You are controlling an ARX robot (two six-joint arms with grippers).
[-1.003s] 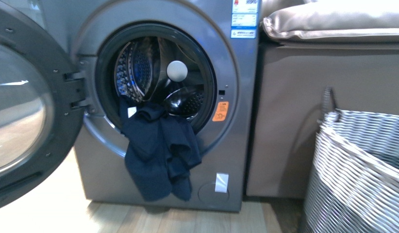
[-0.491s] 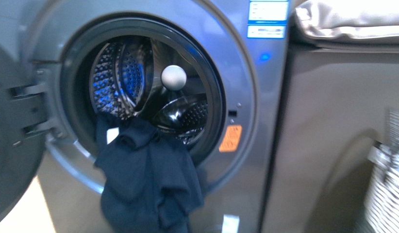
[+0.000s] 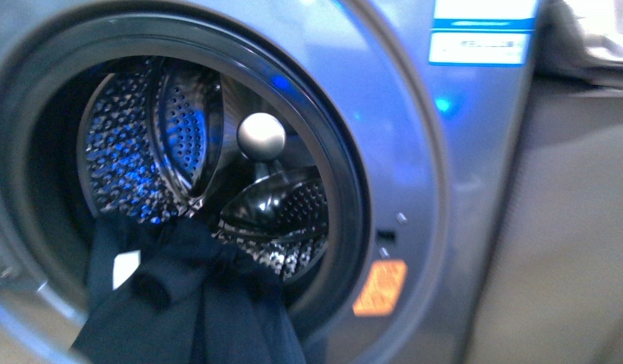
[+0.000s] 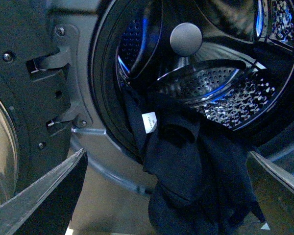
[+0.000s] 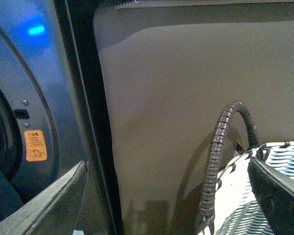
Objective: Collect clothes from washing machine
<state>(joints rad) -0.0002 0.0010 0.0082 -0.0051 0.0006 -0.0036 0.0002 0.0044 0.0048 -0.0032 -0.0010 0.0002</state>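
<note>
The grey washing machine (image 3: 414, 152) fills the front view, its round porthole open on the perforated steel drum (image 3: 134, 152). The dark navy clothes (image 3: 187, 303) hang out over the porthole's lower rim. They also show in the left wrist view (image 4: 196, 181), with a white label (image 4: 148, 122). My left gripper (image 4: 169, 196) is open, its fingers (image 4: 49, 191) apart on either side of the hanging clothes, short of them. My right gripper (image 5: 169, 196) is open and empty, facing a brown cabinet side. Neither gripper shows in the front view.
The open door's hinge (image 4: 49, 73) and glass window (image 4: 0, 147) are beside the porthole. An orange warning sticker (image 3: 379, 288) marks the machine's front. A brown cabinet (image 5: 186, 98) stands beside the machine. A woven basket (image 5: 264, 186) with a dark wrapped handle (image 5: 215, 152) stands by it.
The front view has closed in on the porthole: drum and clothes appear much larger. The door, floor and basket have left the front view.
</note>
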